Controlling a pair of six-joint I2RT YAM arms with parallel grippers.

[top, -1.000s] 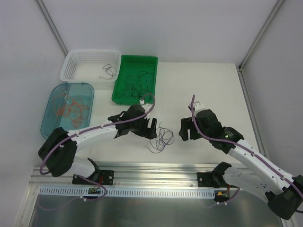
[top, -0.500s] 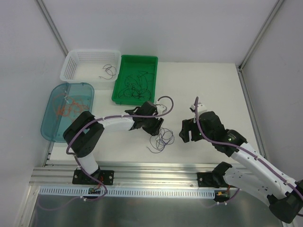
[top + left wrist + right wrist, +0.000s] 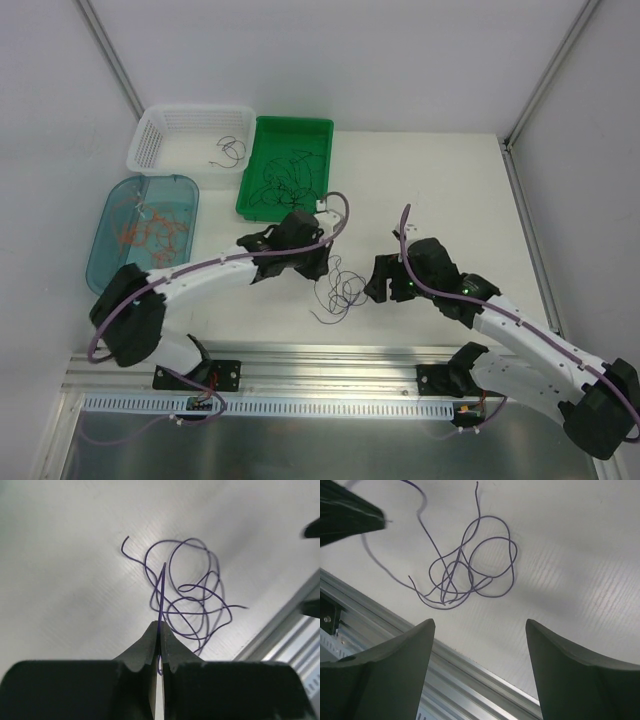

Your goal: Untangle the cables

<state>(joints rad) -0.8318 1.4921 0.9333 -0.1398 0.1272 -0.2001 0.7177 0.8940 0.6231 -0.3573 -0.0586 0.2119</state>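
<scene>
A tangle of thin purple cables point(image 3: 345, 290) lies on the white table between my two arms. My left gripper point(image 3: 318, 266) sits at its upper left edge, shut on one purple strand. In the left wrist view that strand point(image 3: 162, 595) runs up from the closed fingertips point(image 3: 160, 625) into the loops point(image 3: 192, 600). My right gripper point(image 3: 381, 284) is just right of the tangle, open and empty. From the right wrist the loops point(image 3: 470, 565) lie ahead of the open gripper point(image 3: 480, 622), apart from its fingers.
A green tray point(image 3: 295, 121) holds dark cables point(image 3: 285, 180). Left of it, a white basket point(image 3: 195, 108) holds a few cables point(image 3: 228, 150). A blue tray point(image 3: 150, 180) holds orange cables point(image 3: 150, 228). An aluminium rail point(image 3: 330, 360) runs along the near table edge.
My left gripper has gone from open to shut on a purple strand at the tangle's edge. The right gripper has shifted slightly left toward the tangle, still open.
</scene>
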